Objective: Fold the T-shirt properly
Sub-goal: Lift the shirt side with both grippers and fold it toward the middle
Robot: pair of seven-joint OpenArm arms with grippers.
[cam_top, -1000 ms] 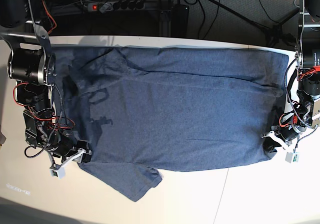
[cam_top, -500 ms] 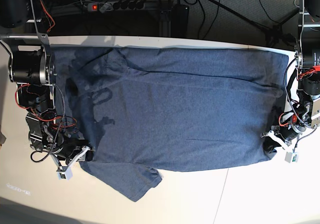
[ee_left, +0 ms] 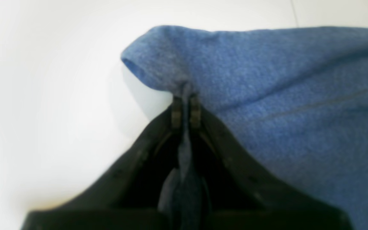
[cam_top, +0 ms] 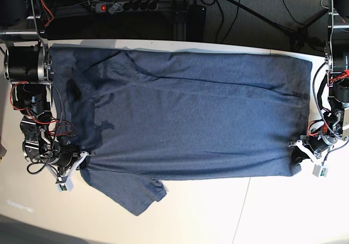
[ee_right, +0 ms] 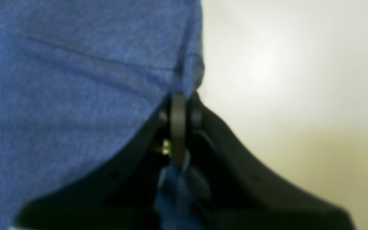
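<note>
Nearest, we see the left gripper with its jaws pinching a hem corner of the T-shirt, a strip of cloth running back between them. The right gripper likewise has its jaws pressed together on a fold of the shirt's edge (this view is blurred). Farther off, from the base view, we see the T-shirt spread flat across the white desk, one sleeve lying toward the near edge.
</note>
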